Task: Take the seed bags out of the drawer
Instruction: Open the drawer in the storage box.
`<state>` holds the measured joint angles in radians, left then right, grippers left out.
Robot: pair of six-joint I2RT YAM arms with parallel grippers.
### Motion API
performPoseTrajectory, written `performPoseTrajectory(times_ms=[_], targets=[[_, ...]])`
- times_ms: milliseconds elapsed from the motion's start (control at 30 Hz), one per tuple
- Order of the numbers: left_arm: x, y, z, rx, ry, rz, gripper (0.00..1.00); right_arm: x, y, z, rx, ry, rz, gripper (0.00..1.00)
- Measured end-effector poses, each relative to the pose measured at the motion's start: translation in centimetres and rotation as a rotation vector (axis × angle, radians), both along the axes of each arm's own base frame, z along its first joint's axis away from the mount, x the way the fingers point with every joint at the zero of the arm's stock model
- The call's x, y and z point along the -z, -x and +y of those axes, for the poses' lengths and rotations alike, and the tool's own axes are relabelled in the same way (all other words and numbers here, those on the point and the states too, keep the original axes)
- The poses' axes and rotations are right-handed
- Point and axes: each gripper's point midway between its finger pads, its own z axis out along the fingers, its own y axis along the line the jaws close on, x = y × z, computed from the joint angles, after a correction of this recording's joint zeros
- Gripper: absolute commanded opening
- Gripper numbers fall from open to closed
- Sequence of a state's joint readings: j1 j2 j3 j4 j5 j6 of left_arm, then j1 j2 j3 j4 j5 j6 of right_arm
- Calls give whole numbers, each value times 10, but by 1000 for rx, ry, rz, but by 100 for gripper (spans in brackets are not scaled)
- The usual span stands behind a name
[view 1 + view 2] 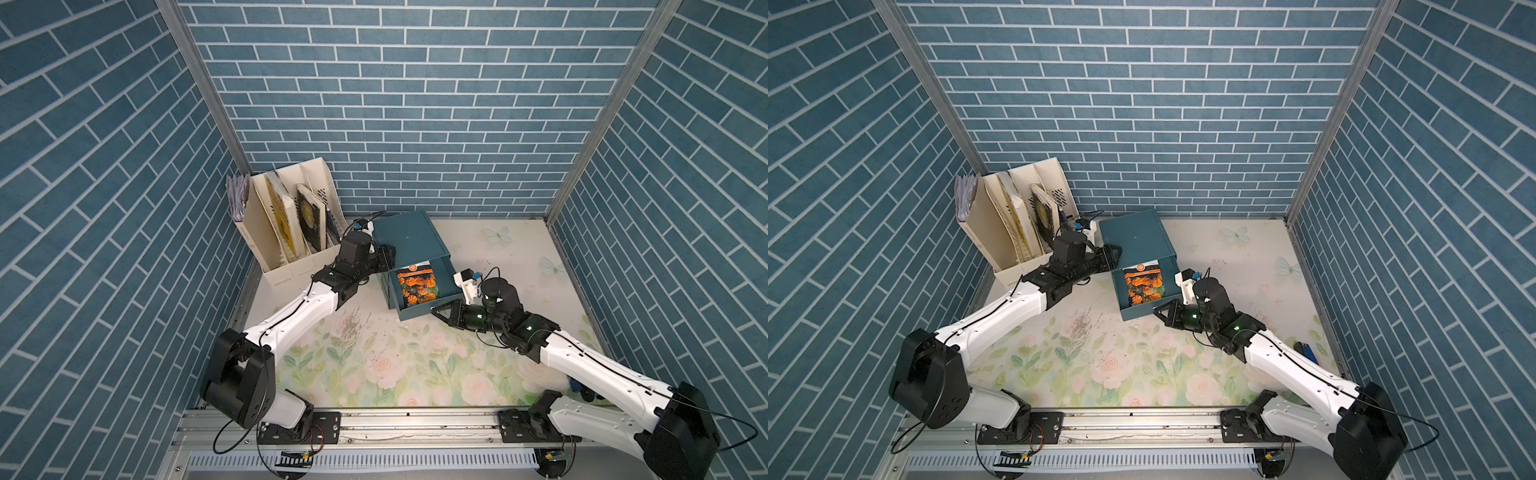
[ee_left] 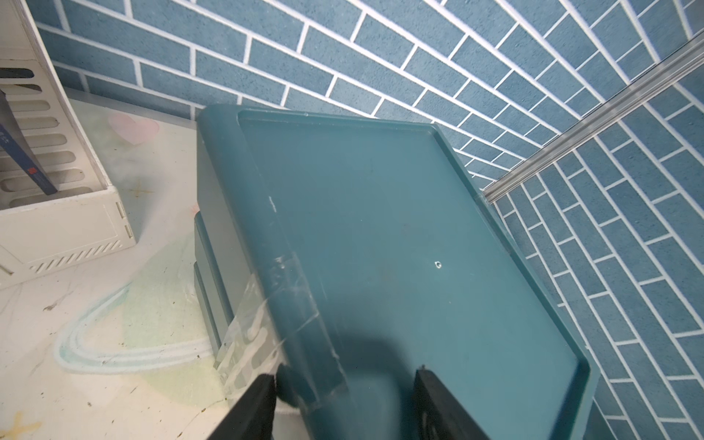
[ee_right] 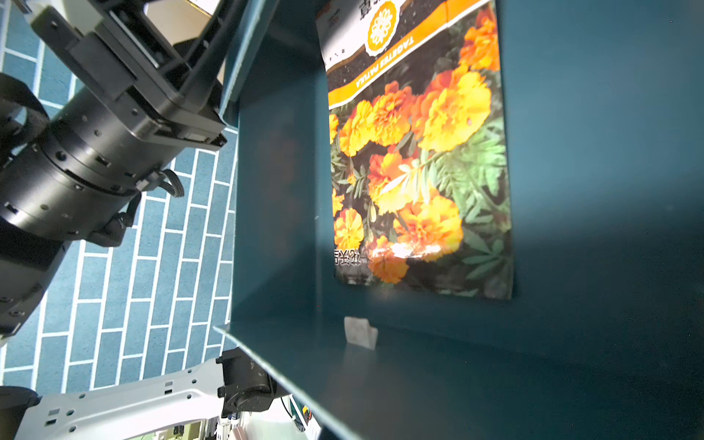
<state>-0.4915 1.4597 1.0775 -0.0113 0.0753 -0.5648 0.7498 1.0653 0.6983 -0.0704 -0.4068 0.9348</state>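
Note:
A dark seed bag (image 1: 417, 284) (image 1: 1144, 284) (image 3: 419, 171) with orange blooms lies flat in the pulled-out teal drawer (image 1: 419, 313) (image 1: 1138, 313). The drawer sticks out of a teal cabinet (image 1: 409, 237) (image 1: 1136, 237) (image 2: 400, 228). My left gripper (image 1: 388, 257) (image 1: 1115, 257) (image 2: 346, 377) straddles the cabinet's upper left edge, one finger on the side and one on the top, closed against it. My right gripper (image 1: 436, 311) (image 1: 1158, 311) is shut, its tip at the middle of the drawer's front wall. That wall hides its fingers in the right wrist view.
A cream file holder (image 1: 286, 245) (image 1: 1017, 249) (image 2: 57, 228) with upright books stands behind my left arm. Dry crumbs (image 1: 353, 328) lie scattered on the floral mat. A blue object (image 1: 1308, 351) lies by the right wall. Brick walls enclose three sides.

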Motion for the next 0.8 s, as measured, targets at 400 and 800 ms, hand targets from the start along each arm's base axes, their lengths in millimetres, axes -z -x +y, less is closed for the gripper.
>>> performPoseTrajectory(times_ms=[400, 800], targets=[[0, 1, 0, 0, -1, 1, 62, 4, 14, -10, -7, 17, 18, 0], [0, 2, 0, 0, -3, 3, 62, 9, 18, -11, -18, 27, 25, 34]])
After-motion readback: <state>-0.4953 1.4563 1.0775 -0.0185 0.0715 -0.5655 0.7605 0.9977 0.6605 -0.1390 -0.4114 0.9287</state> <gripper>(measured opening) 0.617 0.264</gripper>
